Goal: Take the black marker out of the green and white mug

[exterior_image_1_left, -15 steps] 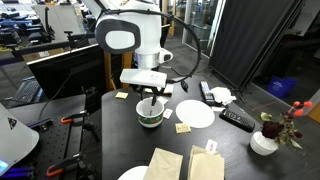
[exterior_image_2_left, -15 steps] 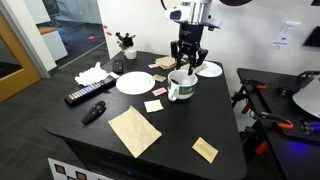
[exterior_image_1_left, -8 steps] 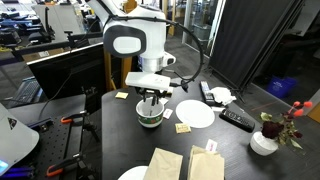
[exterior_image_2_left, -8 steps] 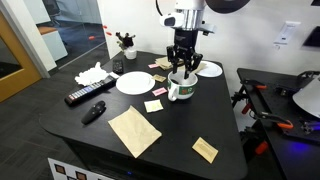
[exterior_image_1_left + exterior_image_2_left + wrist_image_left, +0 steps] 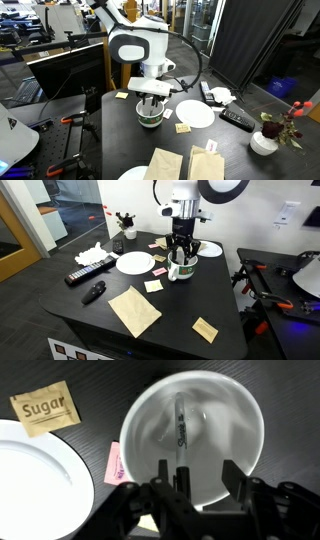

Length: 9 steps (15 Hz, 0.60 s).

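Note:
The green and white mug [image 5: 150, 118] [image 5: 182, 271] stands mid-table. In the wrist view I look straight down into its white bowl [image 5: 140, 420]. The black marker [image 5: 180, 425] lies inside, leaning against the inner wall, with its upper end between my fingers. My gripper [image 5: 197, 470] is open, with one finger on each side of the marker and just inside the rim. In both exterior views the gripper [image 5: 150, 103] [image 5: 180, 255] points straight down into the mug, and the marker is visible there.
White plates [image 5: 196, 114] [image 5: 134, 262] [image 5: 30, 480] flank the mug. A sugar packet [image 5: 45, 408] and a pink packet [image 5: 113, 460] lie beside it. Black remotes [image 5: 85, 276] [image 5: 237, 119], a flower vase [image 5: 265, 140] and brown napkins [image 5: 134, 310] lie farther off.
The arm has come down, bringing the open gripper lower onto the mug. The mug has not moved.

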{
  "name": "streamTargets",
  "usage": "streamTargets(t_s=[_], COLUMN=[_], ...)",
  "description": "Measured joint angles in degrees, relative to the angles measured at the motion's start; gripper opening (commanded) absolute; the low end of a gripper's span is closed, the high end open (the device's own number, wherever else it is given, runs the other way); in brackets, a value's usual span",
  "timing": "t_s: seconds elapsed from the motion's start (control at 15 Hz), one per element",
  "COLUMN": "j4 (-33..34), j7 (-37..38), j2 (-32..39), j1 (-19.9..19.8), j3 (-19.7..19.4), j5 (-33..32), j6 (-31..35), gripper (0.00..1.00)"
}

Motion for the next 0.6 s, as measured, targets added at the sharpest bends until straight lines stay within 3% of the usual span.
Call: streamTargets(t_s=[0.4, 0.47, 0.53, 0.6], j4=[1.3, 1.4, 1.6, 1.7], j7=[0.0, 0.0, 0.0, 0.0], j2=[2.1, 2.3, 2.4, 2.6], j1=[-0.9, -1.1, -1.2, -1.3], j3=[0.9, 1.0, 1.0, 1.0], j5=[0.0, 0.0, 0.0, 0.0], j6=[0.0, 0.0, 0.0, 0.0], gripper=[0.56, 0.34, 0.32, 0.23])
